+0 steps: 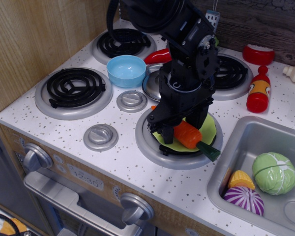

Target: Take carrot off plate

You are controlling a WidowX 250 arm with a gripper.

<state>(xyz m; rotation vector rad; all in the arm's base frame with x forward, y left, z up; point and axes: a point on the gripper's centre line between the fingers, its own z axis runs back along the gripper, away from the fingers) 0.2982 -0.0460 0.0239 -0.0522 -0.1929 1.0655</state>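
The orange carrot [188, 135] lies on the lime-green plate [209, 126], which sits on the front right burner. Its dark green stem [209, 151] points over the plate's rim toward the sink. My black gripper [182, 125] is down over the carrot's middle. One finger [166, 132] stands on the left of the carrot and the other [196, 119] on the right. The jaws are spread and straddle the carrot, which rests on the plate. The carrot's middle is hidden under the gripper.
A light blue bowl [126, 70], a red chili [156, 56] and a metal lid [154, 84] are behind the plate. A red bottle [258, 90] stands to the right. The sink [236, 147] at the right holds toy vegetables. Stove knobs [101, 136] lie to the left.
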